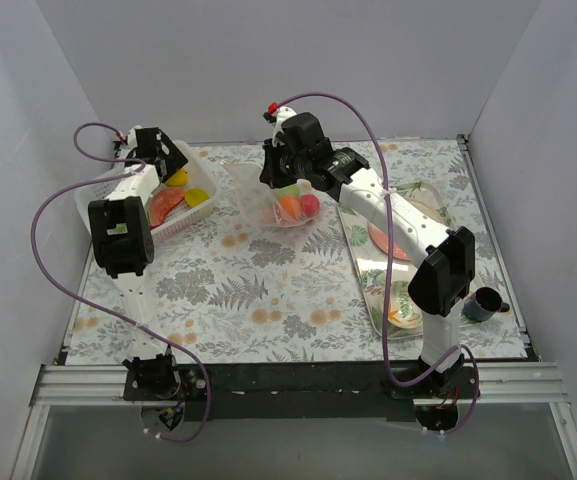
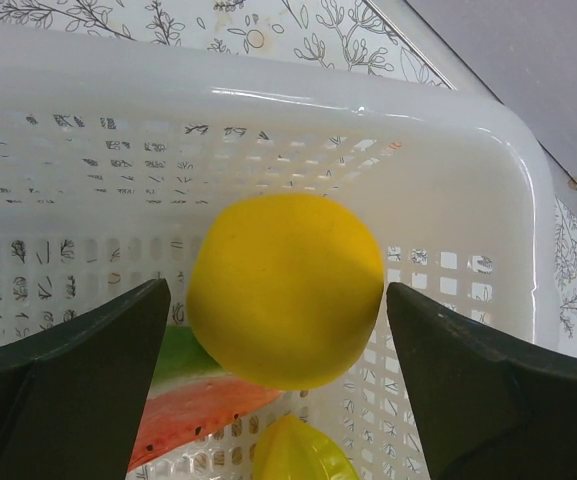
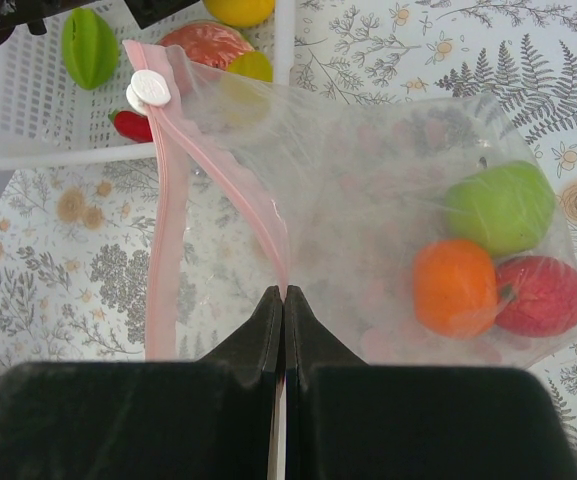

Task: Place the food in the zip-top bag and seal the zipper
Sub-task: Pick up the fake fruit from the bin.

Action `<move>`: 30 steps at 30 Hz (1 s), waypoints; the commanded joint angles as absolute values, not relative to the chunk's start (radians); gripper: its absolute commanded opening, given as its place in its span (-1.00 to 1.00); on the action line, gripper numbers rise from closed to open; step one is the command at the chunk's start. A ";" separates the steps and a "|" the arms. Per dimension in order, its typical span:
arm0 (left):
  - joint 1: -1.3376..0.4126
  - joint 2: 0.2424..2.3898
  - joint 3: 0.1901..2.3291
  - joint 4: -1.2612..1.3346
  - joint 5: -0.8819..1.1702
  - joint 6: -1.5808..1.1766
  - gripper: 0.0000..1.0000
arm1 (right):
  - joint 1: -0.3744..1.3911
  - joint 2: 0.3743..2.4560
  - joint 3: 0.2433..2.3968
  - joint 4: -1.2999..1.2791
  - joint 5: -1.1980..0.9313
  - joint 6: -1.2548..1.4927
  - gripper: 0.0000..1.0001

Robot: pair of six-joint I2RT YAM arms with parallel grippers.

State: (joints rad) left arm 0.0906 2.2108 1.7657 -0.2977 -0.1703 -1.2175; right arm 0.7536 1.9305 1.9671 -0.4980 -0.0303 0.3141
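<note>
My left gripper (image 2: 278, 385) is open inside the white slotted basket (image 2: 448, 150), its jaws on either side of a yellow lemon (image 2: 284, 285) without touching it. A watermelon slice (image 2: 193, 415) and a yellow-green fruit (image 2: 298, 455) lie beneath it. My right gripper (image 3: 284, 298) is shut on one pink zipper strip (image 3: 258, 200) of the clear bag (image 3: 368, 170) and holds its mouth open. The other strip (image 3: 163, 250) carries a white slider (image 3: 148, 90). A green apple (image 3: 498, 207), an orange (image 3: 454, 287) and a red apple (image 3: 541, 295) lie in the bag. The top view shows the bag (image 1: 268, 195) beside the basket (image 1: 198, 215).
A clear tray (image 1: 368, 275) with patterned plates lies on the right, and a dark blue cup (image 1: 483, 303) stands beside it. A green fruit (image 3: 88, 45) and a red piece (image 3: 133, 125) are also in the basket. Grey walls close in the flowered table.
</note>
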 commanded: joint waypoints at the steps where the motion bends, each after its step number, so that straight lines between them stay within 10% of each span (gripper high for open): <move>1: 0.098 2.218 1.750 -0.244 -0.132 -1.200 0.63 | 0.750 1.904 1.991 -0.469 -0.038 0.307 -0.97; 14: 0.097 2.143 1.718 -0.230 -0.121 -1.163 -0.20 | 0.752 1.916 1.996 -0.474 -0.028 0.308 -0.97; 30: 0.098 1.610 1.372 -0.250 0.041 -1.215 -0.35 | 0.750 1.997 2.074 -0.495 0.028 0.313 -0.97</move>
State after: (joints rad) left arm 0.0910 1.7851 1.4799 -0.2462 -0.0669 -1.1812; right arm 0.7540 1.9724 2.0087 -0.5003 -0.0093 0.3145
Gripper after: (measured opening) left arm 0.706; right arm 0.031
